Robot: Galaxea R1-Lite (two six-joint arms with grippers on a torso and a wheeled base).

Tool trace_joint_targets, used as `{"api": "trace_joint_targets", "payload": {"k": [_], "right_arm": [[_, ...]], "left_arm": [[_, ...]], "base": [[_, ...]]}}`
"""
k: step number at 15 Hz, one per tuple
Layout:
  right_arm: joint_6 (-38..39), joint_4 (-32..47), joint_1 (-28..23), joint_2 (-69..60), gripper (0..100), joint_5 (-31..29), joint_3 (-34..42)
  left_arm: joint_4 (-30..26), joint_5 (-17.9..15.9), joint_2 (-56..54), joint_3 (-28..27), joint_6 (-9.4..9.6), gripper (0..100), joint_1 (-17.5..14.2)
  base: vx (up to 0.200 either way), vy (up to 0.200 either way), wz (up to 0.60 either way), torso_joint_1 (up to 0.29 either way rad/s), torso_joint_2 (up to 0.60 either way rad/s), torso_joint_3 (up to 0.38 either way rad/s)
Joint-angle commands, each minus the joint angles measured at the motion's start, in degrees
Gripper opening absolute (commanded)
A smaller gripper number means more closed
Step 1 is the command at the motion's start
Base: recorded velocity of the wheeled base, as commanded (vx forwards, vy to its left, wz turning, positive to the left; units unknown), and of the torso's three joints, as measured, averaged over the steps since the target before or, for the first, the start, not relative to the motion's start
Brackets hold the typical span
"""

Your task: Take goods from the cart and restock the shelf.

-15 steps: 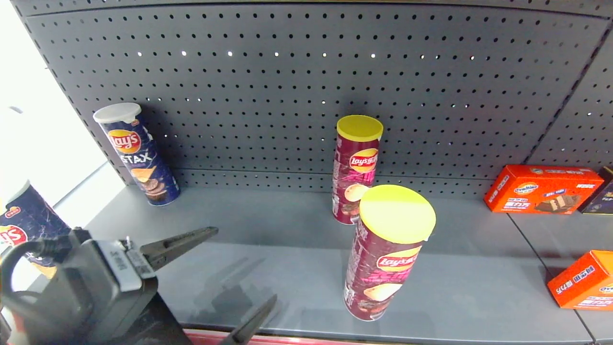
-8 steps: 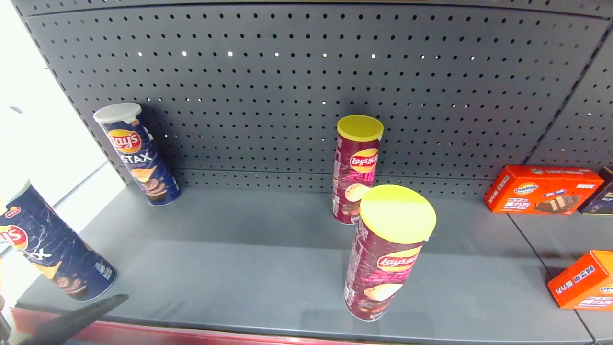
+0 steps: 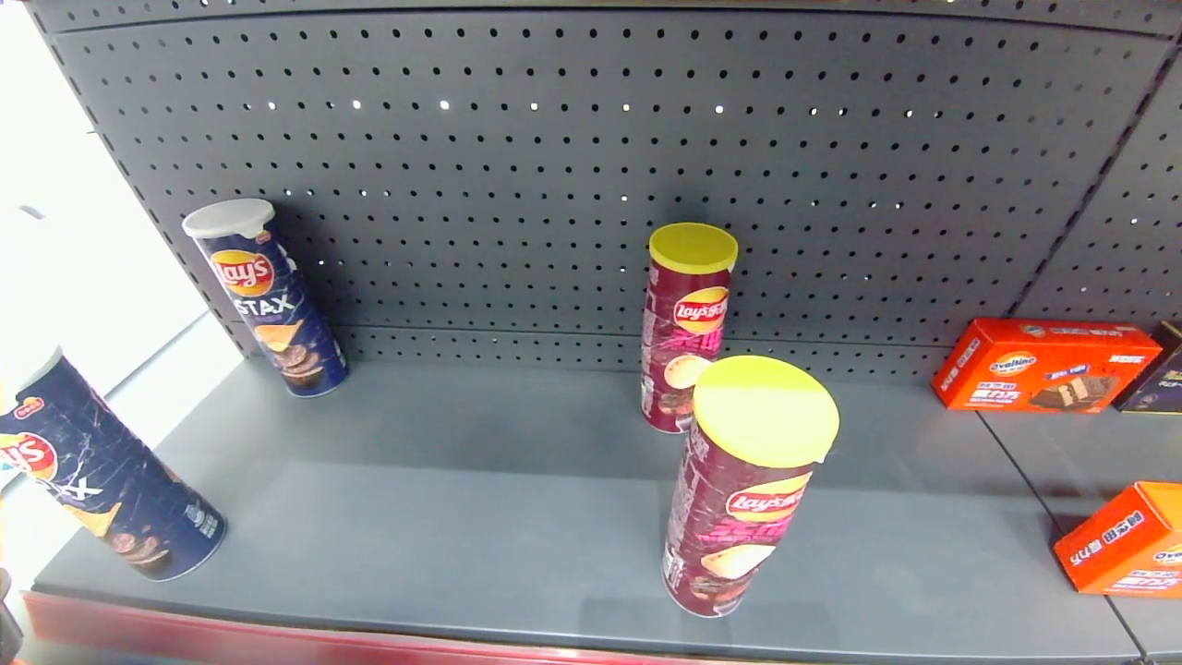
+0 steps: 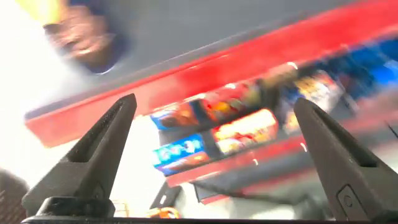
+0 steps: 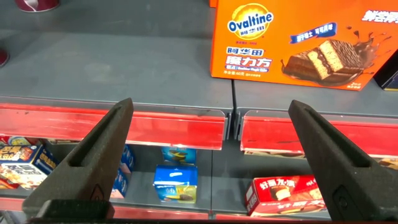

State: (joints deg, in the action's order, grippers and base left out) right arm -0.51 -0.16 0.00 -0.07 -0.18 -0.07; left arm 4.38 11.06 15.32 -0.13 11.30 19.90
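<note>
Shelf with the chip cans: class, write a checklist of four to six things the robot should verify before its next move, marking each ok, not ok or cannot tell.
1. Left gripper open and empty: ok.
2. Right gripper open and empty: ok.
3. Front blue can standing on its base on the shelf: ok.
4. Front maroon can and back maroon can standing, lids on: ok.
5. Bare shelf space between the front blue can and the front maroon can for more goods: ok.
6. Left gripper clear of the shelf's red front strip: ok.
</note>
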Motion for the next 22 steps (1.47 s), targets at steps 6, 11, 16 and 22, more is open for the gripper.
{"api": "trace_joint_targets", "payload": {"k": [6,11,16,22], "right_arm": [[-0.02,-0.02,0.00,0.07,100,0.01,-0.01],[-0.02,-0.02,0.00,0.07,100,0.01,-0.01],[-0.02,-0.02,0.00,0.07,100,0.01,-0.01],[-0.02,-0.02,0.00,0.07,100,0.01,-0.01]], "left_arm": [[-4.38,-16.86,-9.61,0.05,-3.30,100,-13.65],[-4.38,-16.24,-13.57,-0.04,-5.41,100,-20.25],[-4.38,-15.45,-15.32,0.05,-6.55,100,-19.90],[-4.38,-6.66,-15.32,0.13,-8.14,100,-19.81]], "base": [[0.000,0.000,0.00,0.000,0.00,0.000],[0.000,0.000,0.00,0.000,0.00,0.000],[0.000,0.000,0.00,0.000,0.00,0.000],[0.000,0.000,0.00,0.000,0.00,0.000]]}}
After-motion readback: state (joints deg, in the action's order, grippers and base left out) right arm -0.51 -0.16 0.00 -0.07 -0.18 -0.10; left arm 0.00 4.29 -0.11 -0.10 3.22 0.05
